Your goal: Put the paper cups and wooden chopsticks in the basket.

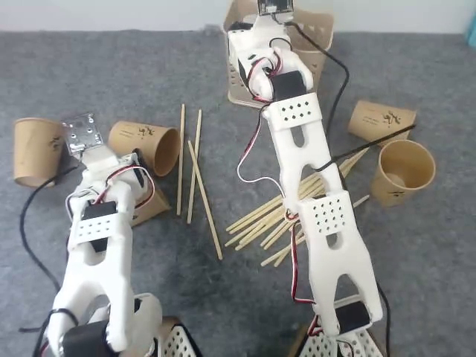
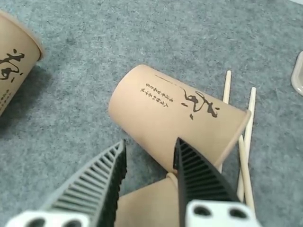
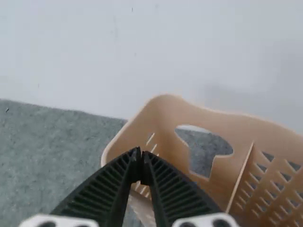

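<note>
Basket (image 3: 213, 125) sits below the right gripper (image 3: 140, 152), pressed together, apparently empty; left gripper (image 2: 150, 142) hangs spread over a tipped paper cup (image 2: 175, 113).

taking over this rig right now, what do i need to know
Left end effector: open, poised over a lying cup, not gripping.
Right end effector: shut, empty, at the basket.
On the carpet: that cup, three more lying cups, an upright cup, three loose chopsticks, a chopstick pile.
The arm hides the basket's inside.
Left to do: everything visible.
</note>
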You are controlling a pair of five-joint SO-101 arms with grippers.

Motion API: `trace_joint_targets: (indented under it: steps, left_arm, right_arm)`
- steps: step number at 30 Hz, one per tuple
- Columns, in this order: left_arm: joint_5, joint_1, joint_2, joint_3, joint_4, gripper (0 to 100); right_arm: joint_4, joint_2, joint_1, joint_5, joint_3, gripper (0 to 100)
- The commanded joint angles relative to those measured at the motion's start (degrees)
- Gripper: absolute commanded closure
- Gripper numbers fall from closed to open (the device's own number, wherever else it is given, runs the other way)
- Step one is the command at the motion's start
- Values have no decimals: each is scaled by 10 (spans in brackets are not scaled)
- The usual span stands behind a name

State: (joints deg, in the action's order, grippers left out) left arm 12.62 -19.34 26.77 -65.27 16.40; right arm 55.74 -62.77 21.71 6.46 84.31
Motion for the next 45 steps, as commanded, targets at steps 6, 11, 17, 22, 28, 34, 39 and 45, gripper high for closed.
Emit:
trace_joint_targets:
  steps: [6, 11, 17, 22, 28, 34, 39, 45]
  left_arm:
    - [-7, 0, 11, 29, -3, 844]
    - [-7, -1, 11, 29, -3, 844]
    - [-7, -1, 11, 29, -3, 844]
    - [-7, -2, 11, 29, -3, 844]
    - [-7, -2, 11, 29, -3, 844]
    - [-7, -2, 11, 29, -3, 844]
    - [-7, -2, 11, 29, -3, 844]
    - [-7, -2, 11, 29, -4, 844]
  right_arm:
    - [175, 18, -5, 5, 98, 964]
    - [195, 18, 6, 4, 120, 897]
    - [224, 23, 41, 8, 120, 818]
    - [241, 23, 64, 5, 120, 816]
    - [220, 26, 65, 7, 120, 815]
    - [217, 67, 65, 9, 120, 815]
    - [218, 99, 62, 9, 120, 814]
    - [217, 127, 62, 10, 120, 814]
